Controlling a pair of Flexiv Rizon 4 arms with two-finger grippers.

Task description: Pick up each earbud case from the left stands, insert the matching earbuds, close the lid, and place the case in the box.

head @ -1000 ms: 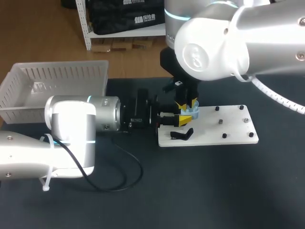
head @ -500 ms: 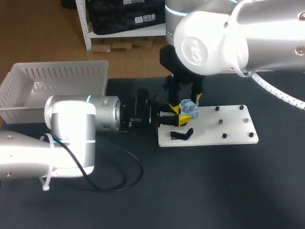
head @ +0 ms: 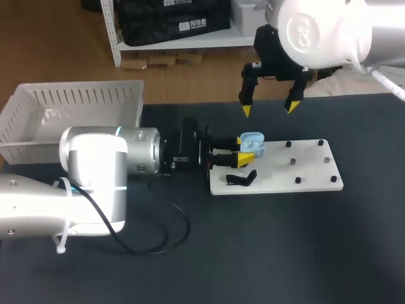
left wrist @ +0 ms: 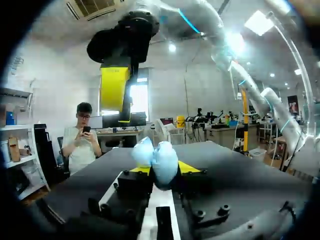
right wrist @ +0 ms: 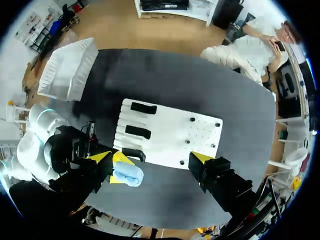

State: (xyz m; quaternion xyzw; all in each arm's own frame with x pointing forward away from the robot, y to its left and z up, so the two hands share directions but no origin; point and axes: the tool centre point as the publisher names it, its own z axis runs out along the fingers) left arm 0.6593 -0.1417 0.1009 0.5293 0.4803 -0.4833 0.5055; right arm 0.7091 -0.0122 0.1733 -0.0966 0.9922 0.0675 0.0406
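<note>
At the nine o'clock edge of the white stand board (head: pixel 310 171), the left gripper (head: pixel 239 149) has its jaws clenched on the pale blue earbud case (head: pixel 253 140), whose lid appears raised. The right gripper (head: pixel 268 109) hangs above it toward twelve o'clock, jaws spread and holding nothing. The case looks light, rigid and glossy, so likely slippery at its rounded corners. The lower shell's flatter flanks seem the safest hold, leaving the hinged lid free. The box (head: pixel 31 142) sits at ten o'clock on the desk (head: pixel 285 253).
</note>
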